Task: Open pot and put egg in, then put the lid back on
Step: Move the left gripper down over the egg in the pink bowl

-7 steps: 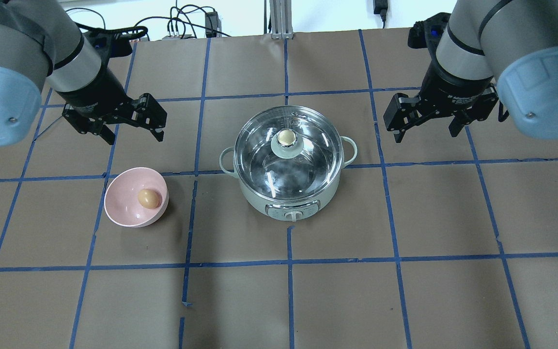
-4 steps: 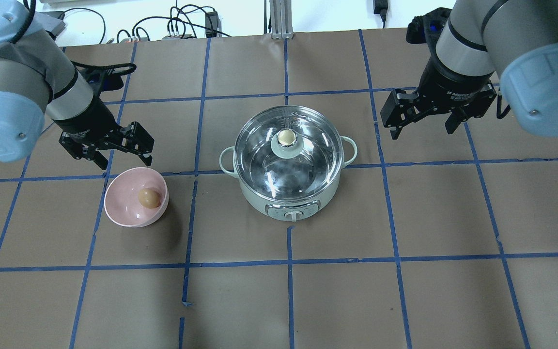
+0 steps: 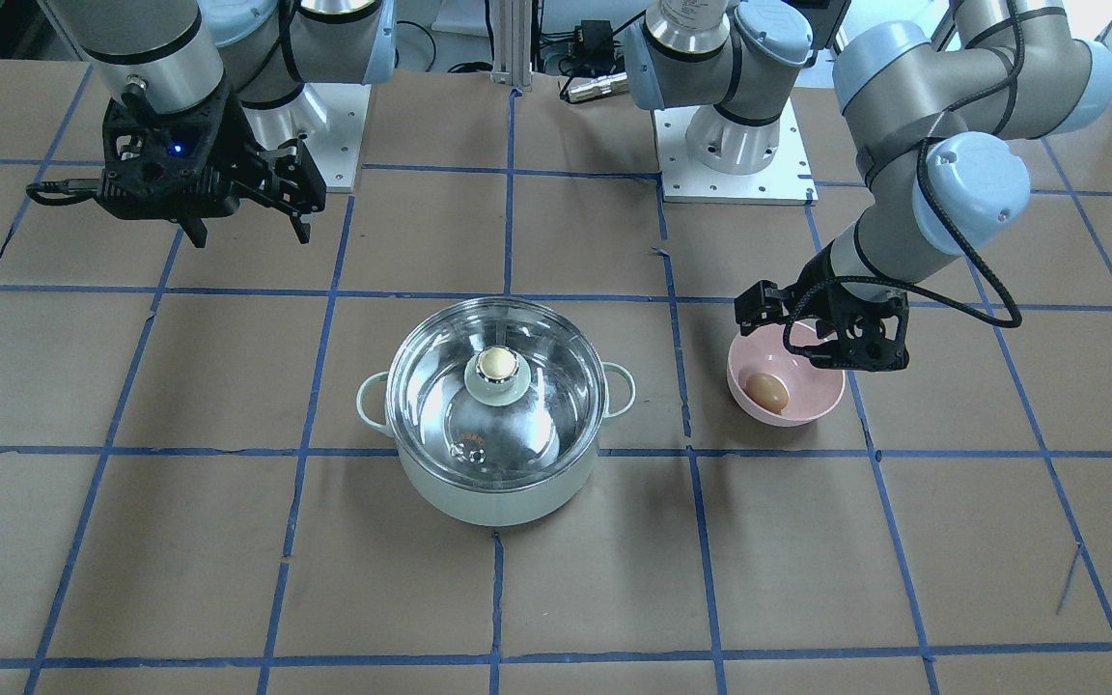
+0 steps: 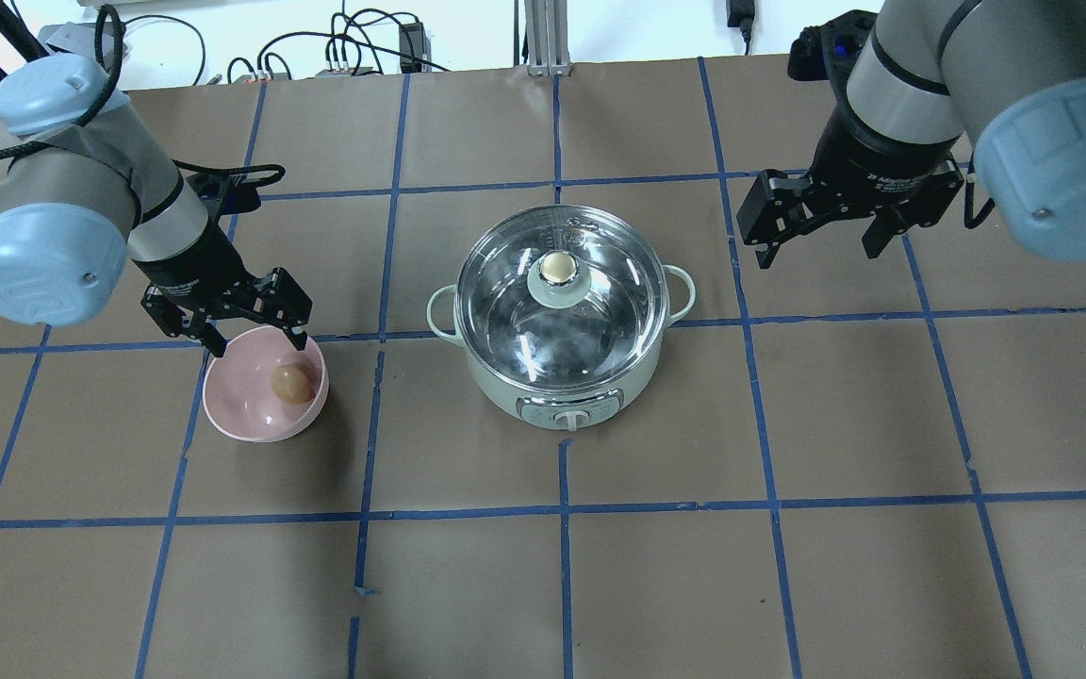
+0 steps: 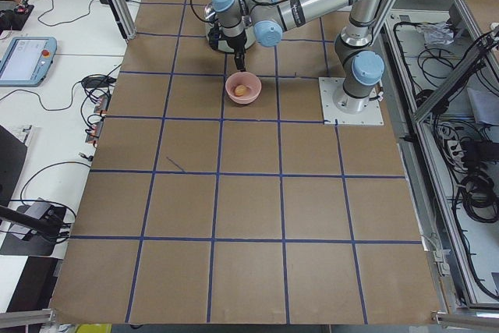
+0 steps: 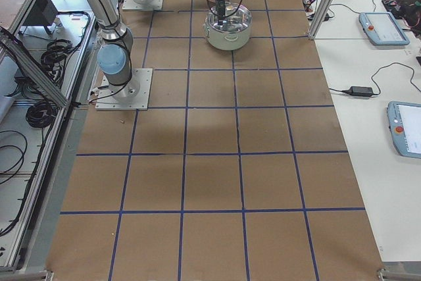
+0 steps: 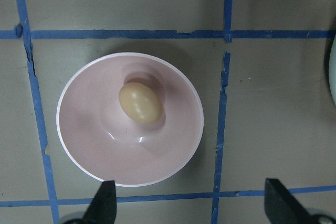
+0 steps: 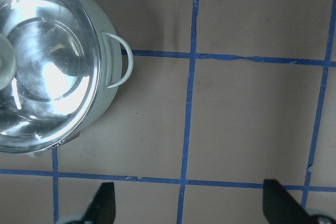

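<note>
While the lid [image 4: 600,302] covers the pot [image 4: 505,387], the left hand [image 4: 260,345], fingers spread, hangs over the pink bowl's [image 4: 232,410] far rim, the egg [image 4: 290,384] just nearer inside, and the right hand [image 4: 823,256], likewise spread, hovers off the pot's far right.

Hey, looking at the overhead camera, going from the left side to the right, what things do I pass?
Bowl with the egg in it → pot with the lid on it → right gripper.
</note>
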### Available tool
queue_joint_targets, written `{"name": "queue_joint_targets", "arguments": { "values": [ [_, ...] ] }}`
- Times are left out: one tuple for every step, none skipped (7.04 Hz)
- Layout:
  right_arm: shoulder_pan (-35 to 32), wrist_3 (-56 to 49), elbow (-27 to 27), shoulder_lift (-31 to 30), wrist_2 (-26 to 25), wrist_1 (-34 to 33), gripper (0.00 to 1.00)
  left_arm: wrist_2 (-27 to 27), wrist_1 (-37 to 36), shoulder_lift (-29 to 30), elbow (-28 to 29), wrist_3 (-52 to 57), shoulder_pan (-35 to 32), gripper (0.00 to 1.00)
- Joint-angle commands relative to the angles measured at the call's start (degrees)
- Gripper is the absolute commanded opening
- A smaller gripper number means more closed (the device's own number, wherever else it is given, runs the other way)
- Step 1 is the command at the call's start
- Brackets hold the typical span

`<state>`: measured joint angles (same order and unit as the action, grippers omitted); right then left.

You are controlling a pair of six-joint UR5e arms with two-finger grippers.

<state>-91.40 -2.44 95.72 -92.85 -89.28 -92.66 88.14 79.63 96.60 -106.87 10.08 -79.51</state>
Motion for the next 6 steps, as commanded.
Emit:
{"name": "queue_joint_targets", "arguments": {
  "values": [
    [0.08,0.15,0.52,0.04,-0.11,0.02,1.00,0.19,-3.05,1.13,-2.63,0.02,0.41,1.00],
    [0.08,0.06,0.52,0.04,-0.02,0.02,1.00,0.19,-3.86,1.57,-3.43,0.03,1.72,1.00],
    [0.08,-0.02,0.61,0.04,-0.11,0.02,1.00,0.28,-3.95,2.27,-3.61,0.29,2.17,1.00],
    [0.17,-0.03,0.70,0.12,-0.11,0.02,1.00,0.28,-3.96,2.71,-3.78,0.29,2.08,1.00],
    [0.08,-0.03,0.70,0.12,-0.19,0.02,1.00,0.28,-4.48,3.06,-3.96,0.29,2.17,1.00],
    [0.08,-0.03,0.70,0.04,-0.28,0.02,1.00,0.28,-5.87,3.67,-5.01,0.29,2.17,1.00]
  ]
}}
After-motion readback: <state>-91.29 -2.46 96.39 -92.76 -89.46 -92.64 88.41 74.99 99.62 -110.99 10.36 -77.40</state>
